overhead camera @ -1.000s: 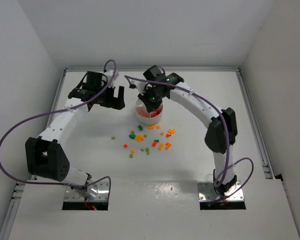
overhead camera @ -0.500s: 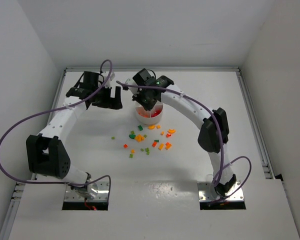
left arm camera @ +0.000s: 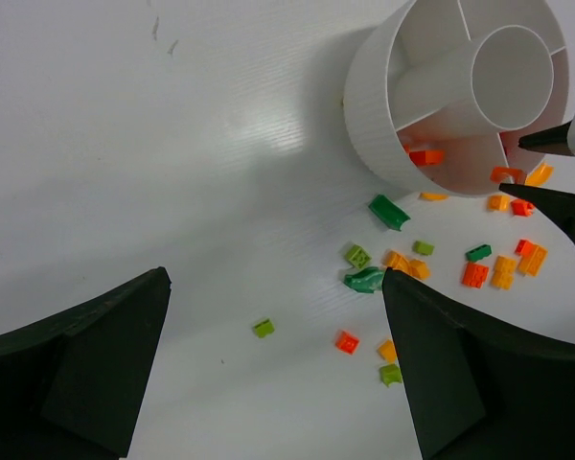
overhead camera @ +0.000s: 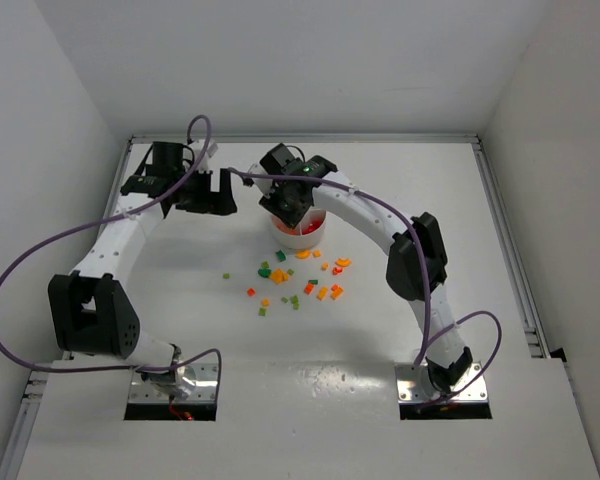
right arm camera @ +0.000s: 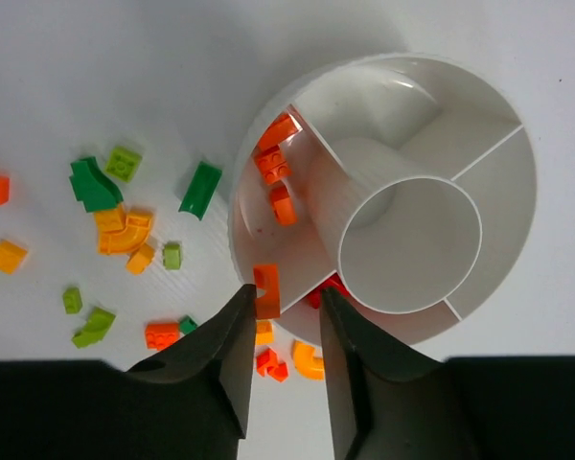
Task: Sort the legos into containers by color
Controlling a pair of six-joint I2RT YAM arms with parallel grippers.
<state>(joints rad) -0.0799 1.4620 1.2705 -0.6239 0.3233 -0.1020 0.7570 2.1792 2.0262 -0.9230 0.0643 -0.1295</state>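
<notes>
Top external: the white dish (overhead camera: 318, 238) stands toward the far middle of the table (overhead camera: 500, 300). The right gripper (overhead camera: 288, 207) hangs over the dish's left rim, and the left gripper (overhead camera: 208, 192) is off to the left, well apart from it. The loose legos (overhead camera: 298, 280) lie scattered on the table just near of the dish.

Left wrist: the left gripper's jaws stand wide apart with nothing between them. Green, orange and red bricks lie on the table beside the dish wall.

Right wrist: the right gripper's jaws are a little apart, above the dish rim. An orange brick (right arm camera: 265, 290) sits at the tip of one finger, by a divider. It does not span the gap, so it looks unclamped, though contact cannot be told. One wedge holds a few orange-red bricks (right arm camera: 273, 163), and red pieces show in the wedge next to it. The central cup (right arm camera: 412, 244) and the other visible wedges hold nothing, and no green brick is in the dish. The sorting looks barely started: most bricks, and all the green, are left on the table.
</notes>
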